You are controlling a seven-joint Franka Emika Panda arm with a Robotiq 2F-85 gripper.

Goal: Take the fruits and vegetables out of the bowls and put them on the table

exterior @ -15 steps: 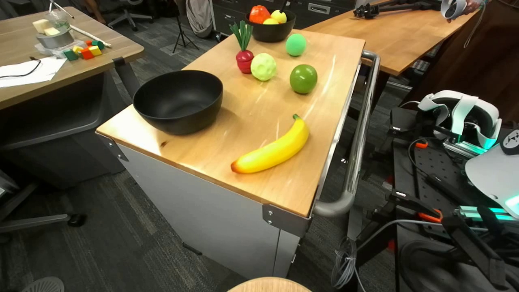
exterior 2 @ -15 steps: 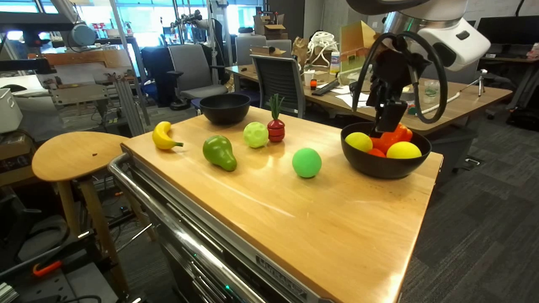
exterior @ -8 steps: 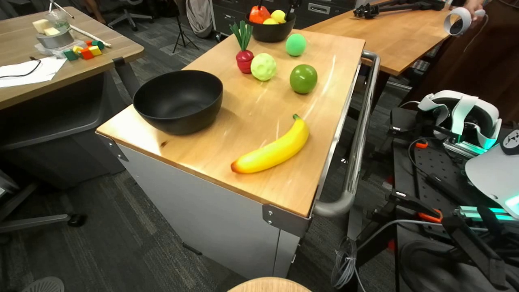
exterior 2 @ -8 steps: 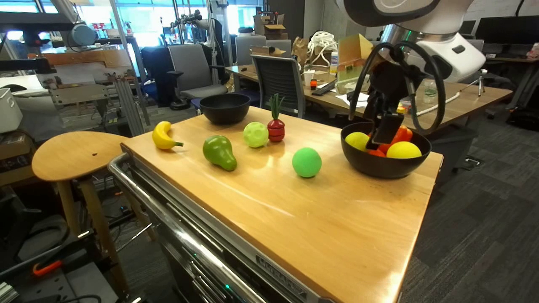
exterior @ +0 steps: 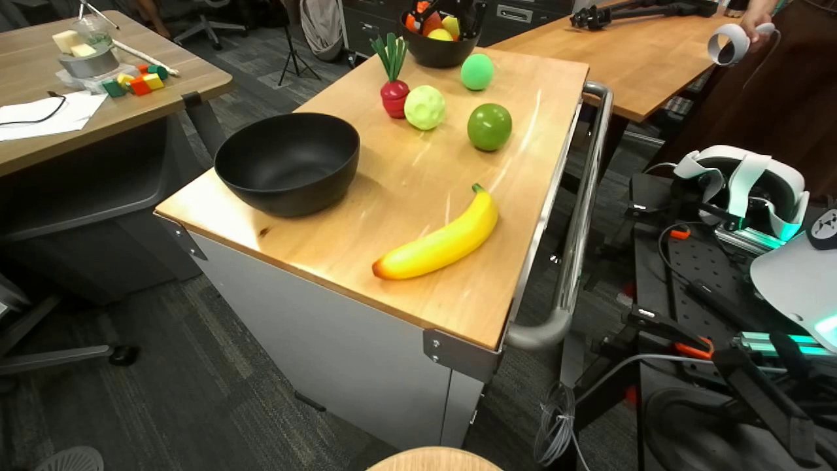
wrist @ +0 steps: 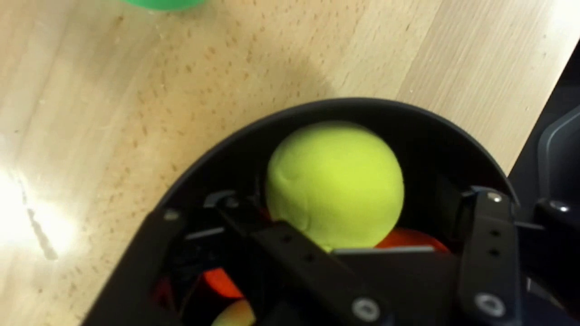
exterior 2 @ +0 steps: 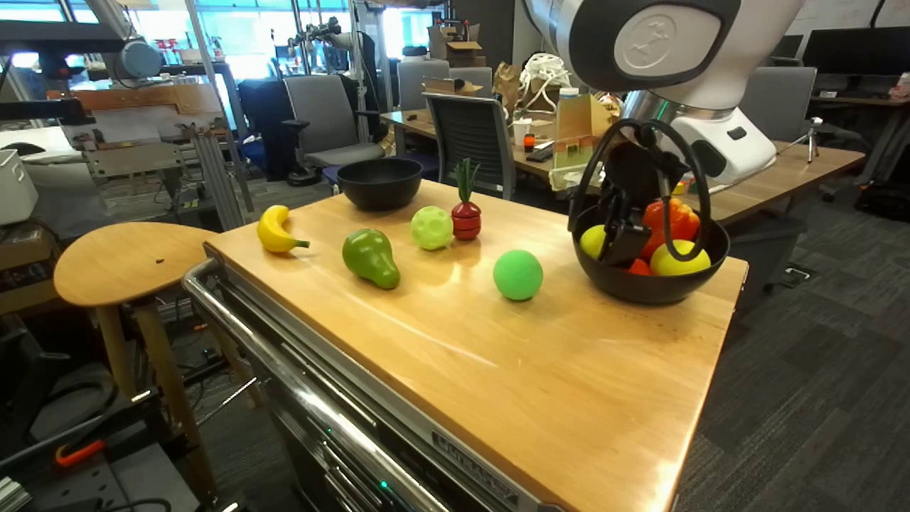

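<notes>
Lowered since the earlier frames: black two-finger gripper (wrist: 355, 199), now down inside the loaded round black bowl (exterior 2: 640, 289). Left to right in an exterior view, on the pale wooden tabletop (exterior 2: 455, 405): curved yellow banana (exterior 2: 276, 233) with green stem; deep round matte-black bowl (exterior 2: 381, 188); smooth dark-green pear (exterior 2: 370, 256), on its side; pale-green dimpled ball (exterior 2: 431, 227), just beside red bulb-shaped vegetable (exterior 2: 466, 223) with upright green leaves; smooth mint-green ball (exterior 2: 517, 275); loaded bowl, rightmost. Its contents, left to right: yellow-green round fruit (exterior 2: 592, 242), partly hidden red item (exterior 2: 639, 268), lumpy red-orange bell pepper (exterior 2: 684, 223), yellow round fruit (exterior 2: 675, 268). Wrist view: fingers (wrist: 491, 240) apart, one each side of the yellow-green fruit, still in the bowl; whether they touch it, can't tell.
</notes>
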